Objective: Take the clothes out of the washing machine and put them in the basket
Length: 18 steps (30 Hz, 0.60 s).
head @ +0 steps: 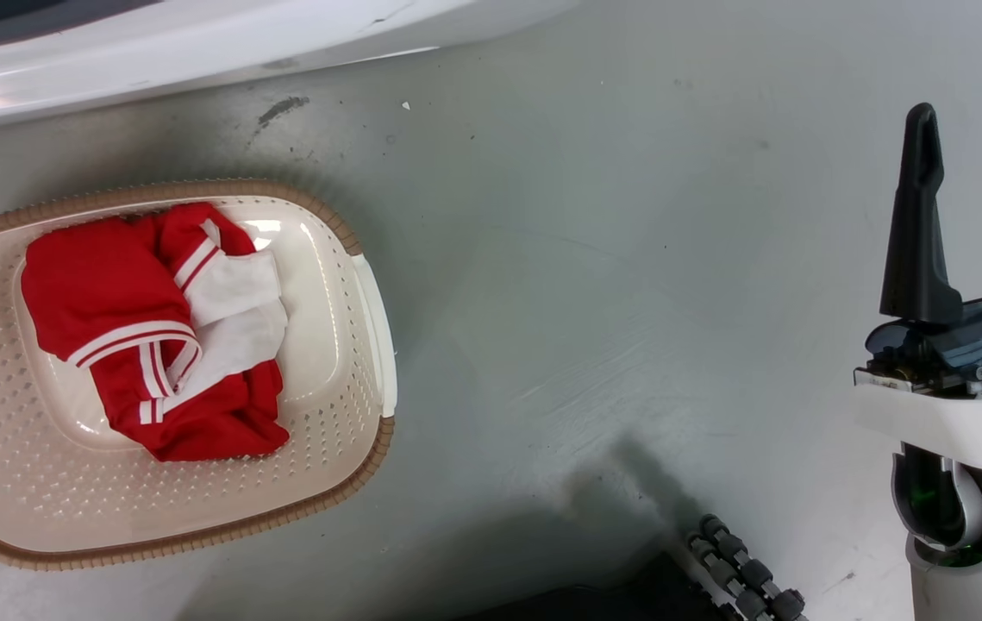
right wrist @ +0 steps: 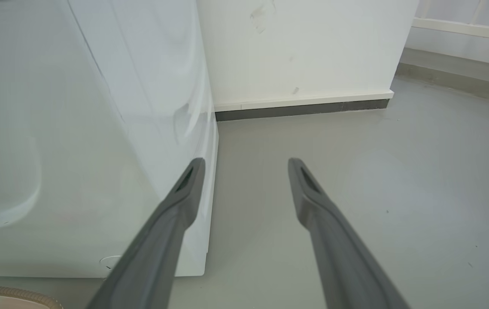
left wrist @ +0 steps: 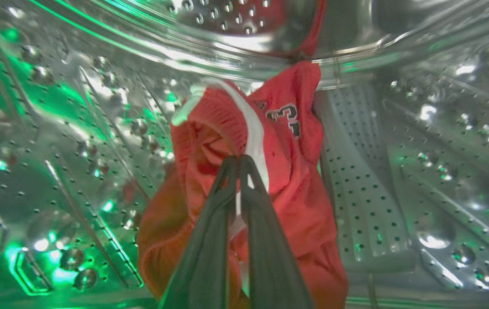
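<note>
Head view: basket [head: 344, 233] on floor [head: 585, 302] near washer [head: 197, 43]; red-and-white garment [head: 154, 336] lying inside it. Right gripper [head: 971, 103] well apart from basket, fingers spread, empty.

Left wrist view: left gripper [left wrist: 239, 159] inside drum [left wrist: 55, 128], fingers pinched on red jersey [left wrist: 287, 171] at white stripe. Step, likely: pulling it out. Next: draw clear of porthole without snagging, carry over basket, release.

Right wrist view: right jaws apart, holding nothing, beside washer.

Head camera looks steeply down on floor [head: 585, 259] and basket [head: 197, 186]. Left wrist camera sits inside the drum [left wrist: 55, 171], close to the clothes [left wrist: 296, 180]. Right wrist camera faces the far wall [right wrist: 304, 51], low, sharing the basket's rim.
</note>
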Tool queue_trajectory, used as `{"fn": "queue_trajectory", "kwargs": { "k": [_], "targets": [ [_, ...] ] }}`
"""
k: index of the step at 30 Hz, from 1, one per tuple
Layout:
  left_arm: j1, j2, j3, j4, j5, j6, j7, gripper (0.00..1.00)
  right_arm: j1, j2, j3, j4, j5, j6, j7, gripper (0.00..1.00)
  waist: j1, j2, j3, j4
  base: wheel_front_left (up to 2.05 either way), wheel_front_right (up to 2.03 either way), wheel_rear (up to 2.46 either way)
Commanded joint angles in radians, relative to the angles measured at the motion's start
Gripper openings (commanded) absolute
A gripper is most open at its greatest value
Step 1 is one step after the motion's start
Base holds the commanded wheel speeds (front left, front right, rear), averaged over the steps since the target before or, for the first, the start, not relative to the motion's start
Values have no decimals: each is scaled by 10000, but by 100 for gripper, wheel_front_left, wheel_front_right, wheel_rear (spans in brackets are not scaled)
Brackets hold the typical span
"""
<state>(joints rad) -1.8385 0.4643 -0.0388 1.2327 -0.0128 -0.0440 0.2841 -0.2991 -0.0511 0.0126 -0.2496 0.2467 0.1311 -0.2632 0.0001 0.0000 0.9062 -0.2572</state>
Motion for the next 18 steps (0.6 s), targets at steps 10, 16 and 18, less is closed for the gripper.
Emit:
{"fn": "queue_trajectory", "kwargs": {
  "k": [10, 16, 18],
  "targets": [
    [916, -246, -29, 277, -372, -223, -1415, 0, 22, 17, 125, 168, -4, -7, -24, 100, -1, 0, -801, 76, 0, 0, 0],
    [1916, -507, 53, 424, -701, -465, -2146, 0, 219, 17, 184, 356, -141, -7, -24, 100, -1, 0, -1599, 250, 0, 0, 0],
    [2376, -609, 121, 455, -861, -530, -2449, 0, 331, 17, 222, 440, -167, -7, -24, 100, -1, 0, -1914, 329, 0, 0, 0]
  ]
}}
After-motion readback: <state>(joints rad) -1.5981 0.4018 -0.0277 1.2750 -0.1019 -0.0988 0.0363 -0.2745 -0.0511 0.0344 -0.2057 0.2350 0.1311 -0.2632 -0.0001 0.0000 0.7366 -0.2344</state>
